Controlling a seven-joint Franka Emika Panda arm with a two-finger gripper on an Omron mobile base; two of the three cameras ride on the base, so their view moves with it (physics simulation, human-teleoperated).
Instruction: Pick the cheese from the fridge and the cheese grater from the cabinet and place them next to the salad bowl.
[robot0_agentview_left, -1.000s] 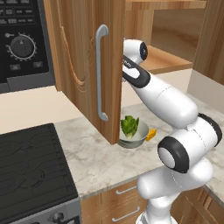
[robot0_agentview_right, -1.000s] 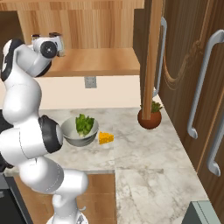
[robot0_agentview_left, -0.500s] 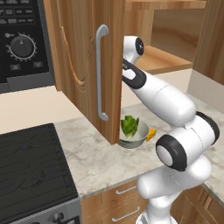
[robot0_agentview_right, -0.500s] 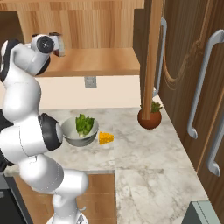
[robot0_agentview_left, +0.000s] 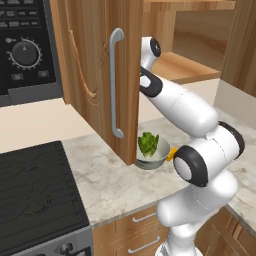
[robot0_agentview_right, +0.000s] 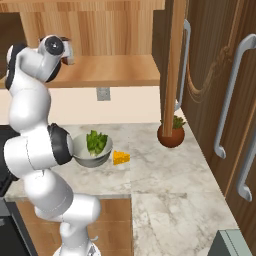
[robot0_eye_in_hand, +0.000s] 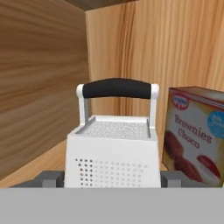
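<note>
Inside the cabinet (robot0_agentview_right: 115, 70), on the wooden shelf, the cheese grater (robot0_eye_in_hand: 113, 151) stands upright w/ its black handle on top, between the two fingers (robot0_eye_in_hand: 48, 178), one at each flank of its flared base. Fingers are apart, sitting just beside or touching the grater walls; whether they already press it cannot be told from the hand view.

Step in hand: grasp of the grater, i.e. 2nd half of the task. The cheese (robot0_agentview_right: 120, 157) already lies on the table (robot0_agentview_right: 165, 185) just beside the salad bowl (robot0_agentview_right: 92, 150), so judged done.

Next move (judgement): close fully on the grater body, lift slightly, withdraw straight back out of the cabinet, then lower to the table next to the bowl.

Clearances:
- Brownie box (robot0_eye_in_hand: 192, 131) stands just beside the grater on one side; little room there, avoid sideways sweep.
- Cabinet side wall is near on the other side, back wall behind; open room is rearward only.
- Open cabinet door (robot0_agentview_left: 100, 75) w/ its bar handle hangs close beside the arm in the left base view; keep the elbow off it during retreat.
- Shelf front edge must be cleared before descent.
- Potted plant (robot0_agentview_right: 171, 132) sits well apart from the bowl; free table lies around the cheese for set-down
</note>
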